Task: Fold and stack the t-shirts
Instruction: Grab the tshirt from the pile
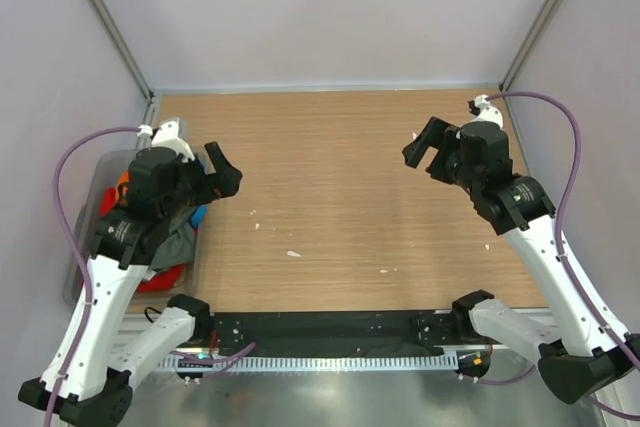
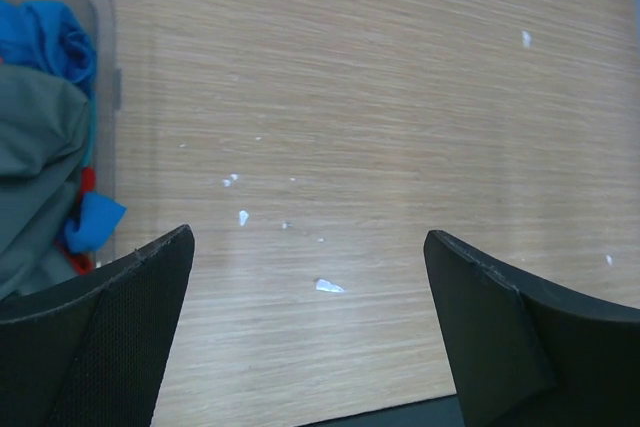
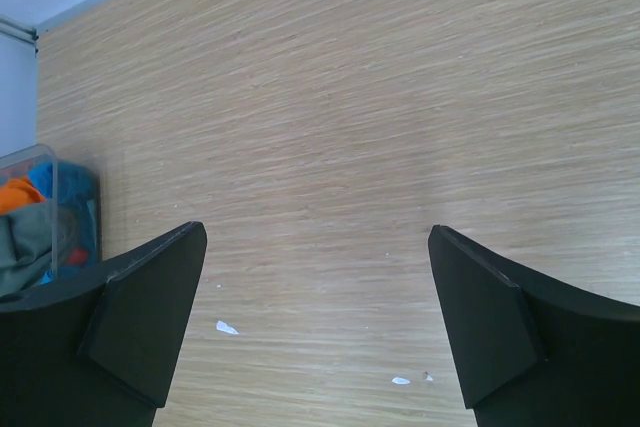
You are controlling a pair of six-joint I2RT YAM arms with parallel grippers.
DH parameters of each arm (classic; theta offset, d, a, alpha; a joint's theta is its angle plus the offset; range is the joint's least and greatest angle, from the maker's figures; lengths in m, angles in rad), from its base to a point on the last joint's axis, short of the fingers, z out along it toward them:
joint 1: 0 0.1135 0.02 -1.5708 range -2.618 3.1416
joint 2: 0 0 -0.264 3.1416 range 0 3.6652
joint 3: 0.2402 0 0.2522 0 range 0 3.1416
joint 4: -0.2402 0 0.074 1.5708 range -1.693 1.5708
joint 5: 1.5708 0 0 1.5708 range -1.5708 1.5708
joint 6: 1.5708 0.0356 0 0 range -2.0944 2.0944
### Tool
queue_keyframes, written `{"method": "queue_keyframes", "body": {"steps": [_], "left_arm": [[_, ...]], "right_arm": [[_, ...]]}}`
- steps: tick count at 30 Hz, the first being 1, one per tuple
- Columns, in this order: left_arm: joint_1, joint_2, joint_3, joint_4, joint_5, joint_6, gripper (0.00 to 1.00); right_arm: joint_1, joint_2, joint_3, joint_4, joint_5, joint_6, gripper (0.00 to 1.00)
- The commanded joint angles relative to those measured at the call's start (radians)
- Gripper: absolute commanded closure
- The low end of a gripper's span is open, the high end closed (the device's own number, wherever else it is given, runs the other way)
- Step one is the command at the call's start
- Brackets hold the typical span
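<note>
The t-shirts lie crumpled in a translucent grey bin [image 1: 84,247] at the table's left edge. The dark grey-green shirt [image 2: 35,167] lies on top, with blue cloth [image 2: 50,37] behind it and a red shirt [image 1: 165,277] below. An orange shirt [image 3: 18,193] shows in the right wrist view. My left gripper [image 1: 222,172] is open and empty, raised above the table just right of the bin. My right gripper [image 1: 428,149] is open and empty, raised above the table's far right.
The wooden table [image 1: 330,197] carries a few small white scraps [image 1: 293,253]. White walls close in the back and both sides. A black strip [image 1: 330,332] runs along the near edge between the arm bases.
</note>
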Motion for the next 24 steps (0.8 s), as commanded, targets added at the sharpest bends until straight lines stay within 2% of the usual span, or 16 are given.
{"method": "queue_keyframes", "body": {"steps": [1,4,5,7,9,12,15,17,21,24], "left_arm": [[0.000,0.049,0.044,-0.063,-0.182,-0.058,0.03],[0.005,0.139,0.103,-0.148,-0.358,-0.072,0.04],[0.023,0.167,0.141,-0.168,-0.457,-0.076,0.04],[0.072,0.233,0.181,-0.221,-0.489,-0.093,0.05],[0.172,0.257,0.208,-0.240,-0.494,-0.125,0.04],[0.261,0.280,0.177,-0.258,-0.581,-0.252,0.05],[0.382,0.291,0.125,-0.255,-0.555,-0.357,0.10],[0.472,0.312,0.071,-0.252,-0.451,-0.433,0.14],[0.493,0.352,-0.024,-0.200,-0.406,-0.473,0.17],[0.493,0.368,-0.105,-0.121,-0.382,-0.478,0.27]], "right_arm": [[0.003,-0.028,-0.016,0.062,-0.023,0.014,0.00],[0.003,-0.041,-0.064,0.101,-0.062,0.034,0.00],[0.005,-0.055,-0.079,0.116,-0.079,0.040,0.00],[0.005,-0.064,-0.119,0.159,-0.132,0.043,0.00],[0.003,-0.075,-0.146,0.188,-0.154,0.046,0.00],[0.005,-0.078,-0.174,0.210,-0.212,0.054,0.00],[0.005,-0.075,-0.189,0.220,-0.246,0.067,0.00],[0.005,-0.069,-0.196,0.228,-0.282,0.078,0.00],[0.005,-0.069,-0.206,0.251,-0.339,0.096,0.00],[0.005,-0.077,-0.206,0.250,-0.347,0.095,0.00]]}}
